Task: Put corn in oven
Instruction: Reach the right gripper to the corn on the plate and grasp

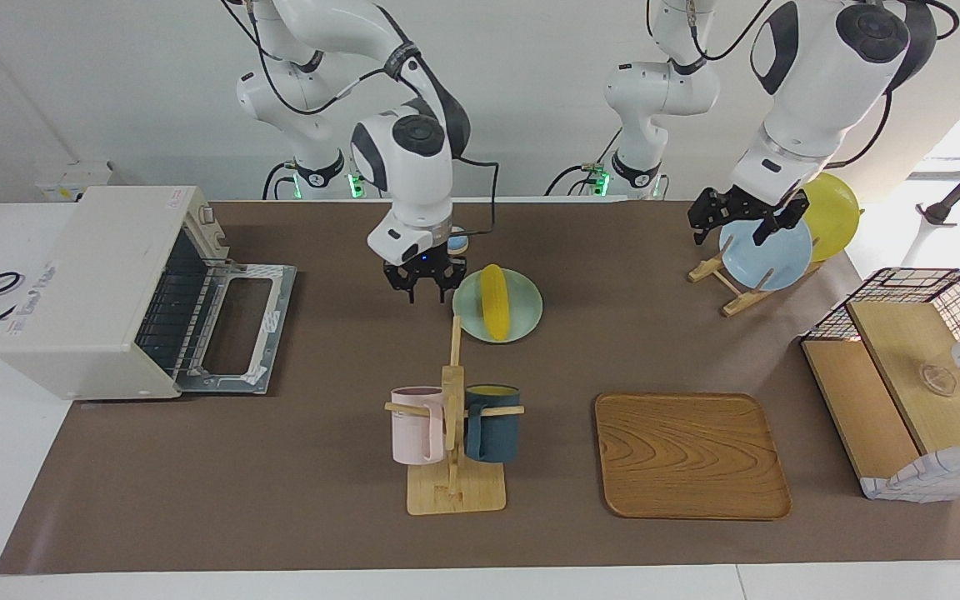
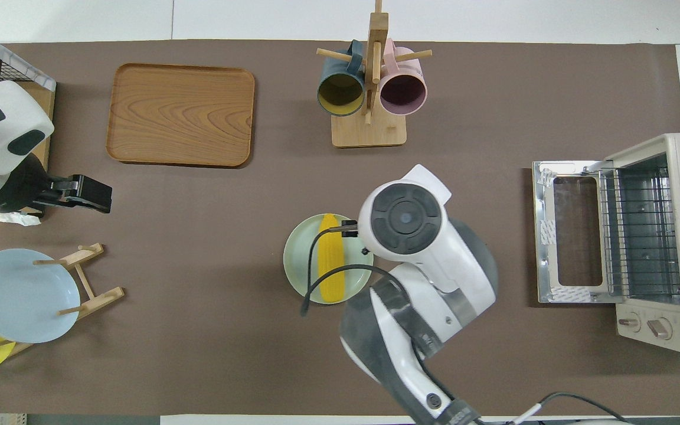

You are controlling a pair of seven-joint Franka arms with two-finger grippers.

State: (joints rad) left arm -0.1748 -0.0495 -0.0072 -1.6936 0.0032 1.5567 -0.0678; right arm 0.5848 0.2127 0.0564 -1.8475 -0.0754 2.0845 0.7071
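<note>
A robotics lab is posing as a kitchen: two white arms are standing at a brown-covered table (image 1: 197, 500) against bare white walls, with cables trailing behind, while a toaster oven (image 1: 105, 292), mug tree (image 1: 452, 442) and plate rack (image 1: 726, 283) are sitting as props.

yellow corn (image 1: 494, 301), pale green plate (image 1: 526, 310), off-white oven (image 1: 88, 287).
</note>
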